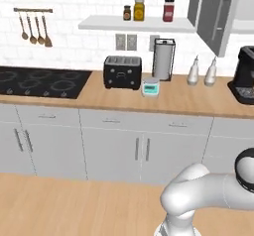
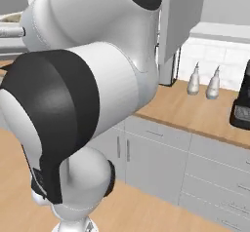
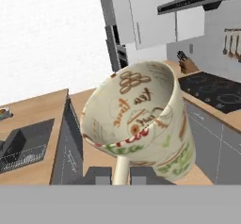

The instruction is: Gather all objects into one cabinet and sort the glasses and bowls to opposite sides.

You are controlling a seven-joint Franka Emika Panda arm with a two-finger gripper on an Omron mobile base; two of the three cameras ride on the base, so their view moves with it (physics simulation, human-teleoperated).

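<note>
In the hand view a speckled beige mug (image 3: 141, 119) with printed lettering, one of the glasses, hangs tilted right in front of the camera, its mouth facing the lens. My gripper (image 3: 120, 175) is shut on the mug's handle (image 3: 120, 167), which runs down between the two dark fingertips (image 3: 98, 174). The wall cabinet (image 1: 216, 13) with grey panels hangs at the upper right of the left base view, and its white shelf board (image 2: 220, 31) shows in the right base view. The bowls are out of view.
On the wooden counter (image 1: 178, 101) stand a black toaster (image 1: 122, 72), a paper towel holder (image 1: 163, 59), two white spouted bottles (image 1: 193, 71), and a coffee machine (image 1: 244, 81). A cooktop (image 1: 42, 81) lies left. My arm (image 2: 83, 94) blocks the left of the right base view.
</note>
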